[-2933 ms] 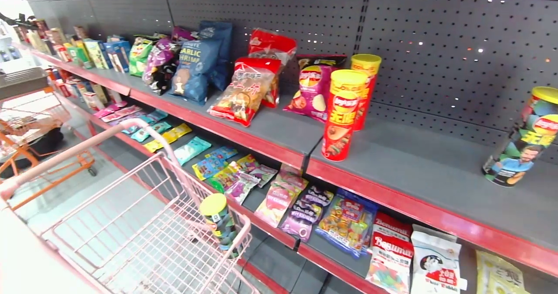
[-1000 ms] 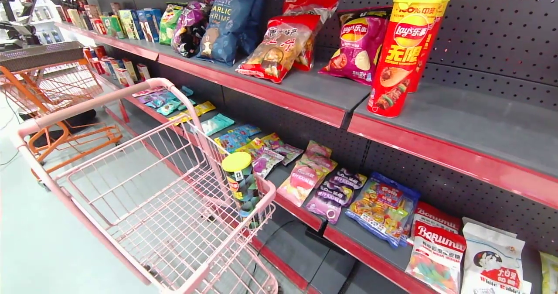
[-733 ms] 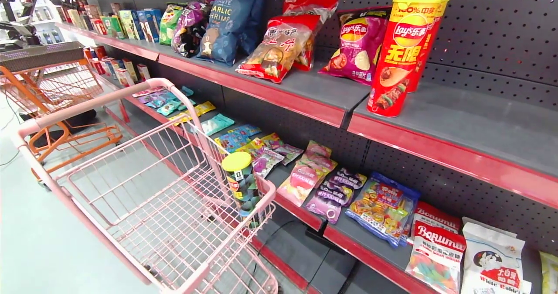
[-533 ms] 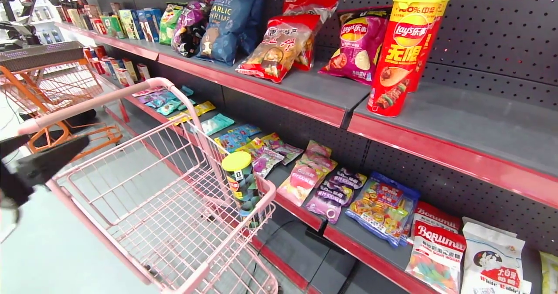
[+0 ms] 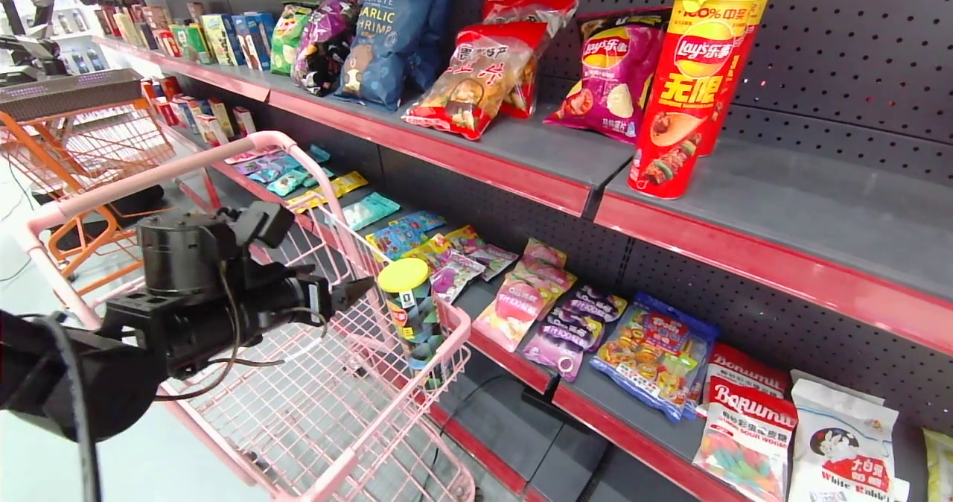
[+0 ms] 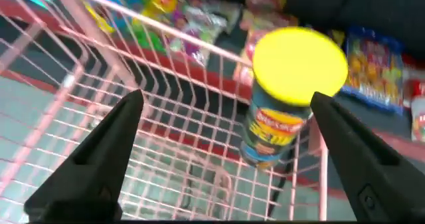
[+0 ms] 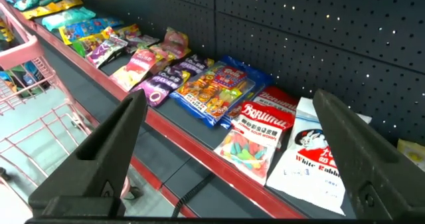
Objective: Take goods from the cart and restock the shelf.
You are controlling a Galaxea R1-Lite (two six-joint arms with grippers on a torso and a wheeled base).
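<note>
Currently logged: one yellow-lidded can point(image 5: 408, 316) is stood upright in the corner of the pink cart point(image 5: 149, 178) nearest the shelving. It sits just ahead of the left gripper point(image 6: 227, 101), whose fingers are held wide apart and are not touching it. The left arm is stretched across the cart's basket, wrist level, pointed at the can. The right gripper point(image 7: 229, 98), fingers likewise spread, is held in front of the lower shelf point(image 7: 211, 154) of flat packets. Counted on the upper shelf point(image 5: 782, 204): two red cans point(image 5: 689, 77), one behind the other. One orange cart point(image 5: 82, 144) is noted beyond.
</note>
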